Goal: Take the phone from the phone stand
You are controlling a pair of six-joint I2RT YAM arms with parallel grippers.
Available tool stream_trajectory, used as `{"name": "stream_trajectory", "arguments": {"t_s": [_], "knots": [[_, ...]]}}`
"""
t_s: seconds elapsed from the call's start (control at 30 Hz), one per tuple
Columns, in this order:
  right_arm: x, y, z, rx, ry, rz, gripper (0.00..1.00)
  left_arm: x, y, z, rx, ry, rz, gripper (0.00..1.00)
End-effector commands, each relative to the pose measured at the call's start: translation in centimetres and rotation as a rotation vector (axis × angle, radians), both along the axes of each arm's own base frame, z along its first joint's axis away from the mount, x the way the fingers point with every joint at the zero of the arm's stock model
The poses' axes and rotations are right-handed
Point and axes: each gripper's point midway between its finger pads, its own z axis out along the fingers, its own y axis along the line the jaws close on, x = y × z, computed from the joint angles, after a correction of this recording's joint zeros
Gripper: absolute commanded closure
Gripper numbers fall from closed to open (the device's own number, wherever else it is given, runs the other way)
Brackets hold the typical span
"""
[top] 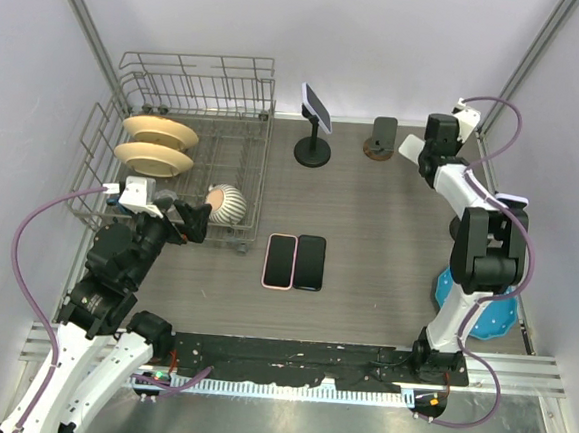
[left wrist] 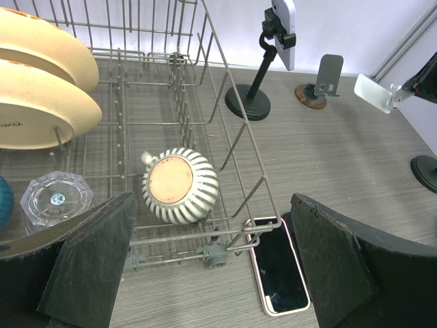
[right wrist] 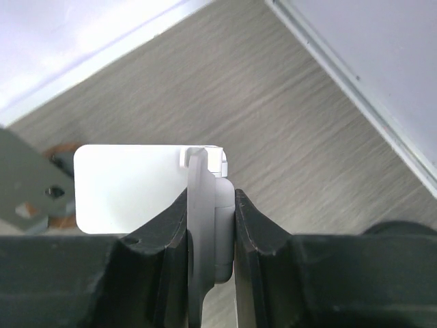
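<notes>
- White phone stand with a slab-shaped base point(top: 410, 146) point(left wrist: 374, 92) point(right wrist: 130, 188): off the table at far right, tilted, clamped edge-on between the fingers of the right gripper point(top: 422, 152) point(right wrist: 210, 225).
- Right gripper: clenched on the white stand's stem, both pads pressed flat against it in the right wrist view.
- Small grey metal phone stand point(top: 382, 134) point(left wrist: 328, 75) point(right wrist: 20, 184) on a round brown base: just left of the held white stand and apart from it, its cradle bare.
- Black gooseneck stand point(top: 313, 148) point(left wrist: 249, 102): further left along the far edge, with a phone in a pale case point(top: 316, 104) point(left wrist: 287, 20) clipped at its top.
- Pink-cased phone point(top: 280, 261) point(left wrist: 276, 266) and black phone point(top: 310, 262): flat on the grey wood-grain table point(top: 388, 244), side by side at mid-table, edges touching or nearly so.
- Left gripper point(top: 197, 219) point(left wrist: 212, 266): released, fingers spread wide, over the near right corner of the wire dish rack point(top: 195, 79) point(left wrist: 232, 143).
- Inside the rack: two cream plates point(top: 158, 144) point(left wrist: 41, 82) on edge at the left. A striped round ceramic pot point(top: 228, 204) point(left wrist: 179, 186) lies on its side near the gripper. A clear faceted glass piece point(left wrist: 56, 199) sits left of the pot.
- Blue disc point(top: 497, 318): near right, beside the right arm's base.
</notes>
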Motion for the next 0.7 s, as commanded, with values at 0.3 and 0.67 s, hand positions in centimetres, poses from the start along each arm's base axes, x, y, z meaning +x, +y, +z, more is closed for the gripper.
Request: {"name": "stream_trajectory", "arguments": {"t_s": [0.3, 0.67], "knots": [[7.6, -4.4, 0.7, -0.02, -0.062, -0.09, 0.93, 0.1, -0.1, 1.3, -0.018, -0.034, -0.004, 0.0], [10.4, -3.0, -2.0, 0.033, -0.008, -0.014, 0.67, 0.2, -0.1, 1.2, -0.012, -0.033, -0.002, 0.0]]}}
